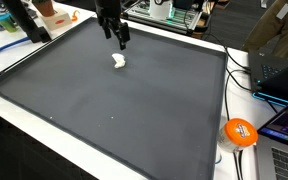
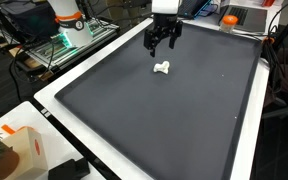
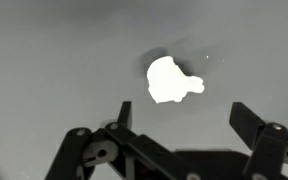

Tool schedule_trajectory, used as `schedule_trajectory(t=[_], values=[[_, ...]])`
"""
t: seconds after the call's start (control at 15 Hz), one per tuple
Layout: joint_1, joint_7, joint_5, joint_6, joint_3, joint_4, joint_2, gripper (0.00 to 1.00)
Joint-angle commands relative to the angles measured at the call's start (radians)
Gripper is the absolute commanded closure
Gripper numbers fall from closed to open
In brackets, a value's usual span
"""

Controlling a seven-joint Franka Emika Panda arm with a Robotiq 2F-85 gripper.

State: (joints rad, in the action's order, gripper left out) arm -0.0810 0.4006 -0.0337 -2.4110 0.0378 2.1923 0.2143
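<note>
- Dark grey flat mat surface [image 1: 134,110] fills most of both exterior views, with a white border around it.
- Left to right in the wrist view: left jaw tip, small white lumpy object [image 3: 171,80], right jaw tip.
- The jaws are released, spread wide and holding nothing, and both tips are clear of the object.
- The object lies on the mat ahead of the tips. It sits about midway between them, a touch nearer the left one.
- Its long axis runs roughly left to right in the wrist view, about parallel to the line between the jaws. A short nub sticks out toward the right jaw.
- In both exterior views the jaws hang above the mat, with the white object [image 1: 119,61] [image 2: 162,68] just below them in the picture. They are near each other but apart.
- How high the jaws sit above the mat cannot be told.
- Far right, off the mat: a clear jar with an orange lid [image 1: 240,131], well apart from the object.
</note>
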Motion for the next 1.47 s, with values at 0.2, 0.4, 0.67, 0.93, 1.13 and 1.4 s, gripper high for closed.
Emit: schedule_trajectory(t=[0.2,0.4,0.67,0.93,1.13,1.4], values=[[0.008,-0.001,-0.048,-0.199,0.008,0.2,-0.117,0.0],[0.012,-0.02,-0.033,-0.175,-0.002,0.162,-0.086,0.0],[0.014,-0.05,-0.033,-0.175,-0.006,0.178,-0.101,0.0],[0.012,-0.029,-0.063,-0.248,0.001,0.193,-0.099,0.0],[0.012,-0.036,-0.051,-0.272,0.0,0.193,-0.088,0.0],[0.007,-0.031,-0.06,-0.291,0.002,0.188,-0.077,0.0]])
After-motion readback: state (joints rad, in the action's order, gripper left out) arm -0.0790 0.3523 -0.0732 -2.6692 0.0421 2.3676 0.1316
